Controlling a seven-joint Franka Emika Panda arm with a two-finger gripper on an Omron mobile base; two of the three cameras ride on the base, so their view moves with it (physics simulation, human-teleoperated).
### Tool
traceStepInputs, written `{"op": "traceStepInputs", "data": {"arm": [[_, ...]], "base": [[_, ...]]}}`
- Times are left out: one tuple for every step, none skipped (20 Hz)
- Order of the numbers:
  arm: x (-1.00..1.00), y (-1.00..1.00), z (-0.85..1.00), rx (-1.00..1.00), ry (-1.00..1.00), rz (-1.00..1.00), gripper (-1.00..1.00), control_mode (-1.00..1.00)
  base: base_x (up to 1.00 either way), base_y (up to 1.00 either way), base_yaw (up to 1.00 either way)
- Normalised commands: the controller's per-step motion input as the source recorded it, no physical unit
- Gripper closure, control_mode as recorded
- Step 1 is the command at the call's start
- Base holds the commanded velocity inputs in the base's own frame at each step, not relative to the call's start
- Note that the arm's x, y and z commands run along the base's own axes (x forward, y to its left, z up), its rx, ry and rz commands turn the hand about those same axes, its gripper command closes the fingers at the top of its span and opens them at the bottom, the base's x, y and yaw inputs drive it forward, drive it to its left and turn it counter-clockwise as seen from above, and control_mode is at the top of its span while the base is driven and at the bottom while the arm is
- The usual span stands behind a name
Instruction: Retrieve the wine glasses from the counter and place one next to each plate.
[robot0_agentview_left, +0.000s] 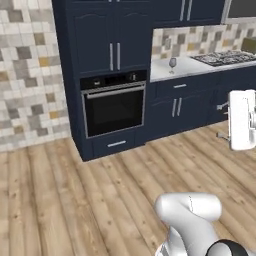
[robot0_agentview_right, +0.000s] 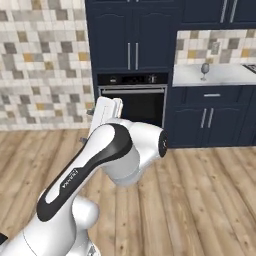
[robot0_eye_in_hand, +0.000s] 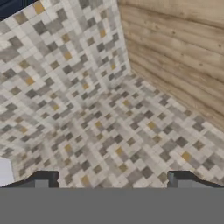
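One wine glass (robot0_agentview_left: 173, 63) stands on the counter (robot0_agentview_left: 192, 68), far right; stove (robot0_agentview_left: 225, 58) right of it, oven (robot0_agentview_left: 113, 104) left, tile wall (robot0_agentview_left: 27, 75) farther left.

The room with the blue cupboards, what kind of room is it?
It looks like a kitchen. There is a built-in oven set in tall navy cabinets, a marble counter with a wine glass on it, and a gas hob beside a tiled wall.
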Motion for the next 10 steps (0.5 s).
{"op": "traceStepInputs", "data": {"arm": [[0.00, 0.00, 0.00, 0.00, 0.00, 0.00, -1.00, 1.00], [0.00, 0.00, 0.00, 0.00, 0.00, 0.00, -1.00, 1.00], [0.00, 0.00, 0.00, 0.00, 0.00, 0.00, -1.00, 1.00], [0.00, 0.00, 0.00, 0.00, 0.00, 0.00, -1.00, 1.00], [0.00, 0.00, 0.00, 0.00, 0.00, 0.00, -1.00, 1.00], [0.00, 0.00, 0.00, 0.00, 0.00, 0.00, -1.00, 1.00], [0.00, 0.00, 0.00, 0.00, 0.00, 0.00, -1.00, 1.00], [0.00, 0.00, 0.00, 0.00, 0.00, 0.00, -1.00, 1.00], [0.00, 0.00, 0.00, 0.00, 0.00, 0.00, -1.00, 1.00], [0.00, 0.00, 0.00, 0.00, 0.00, 0.00, -1.00, 1.00]], "base": [[1.00, 0.19, -0.15], [1.00, 0.16, -0.14], [1.00, 0.00, -0.11], [1.00, 0.00, -0.09], [1.00, -0.17, -0.05], [1.00, -0.49, 0.00], [1.00, -0.66, 0.00], [1.00, -0.74, 0.00], [1.00, -1.00, 0.03], [1.00, -1.00, 0.07]]}}
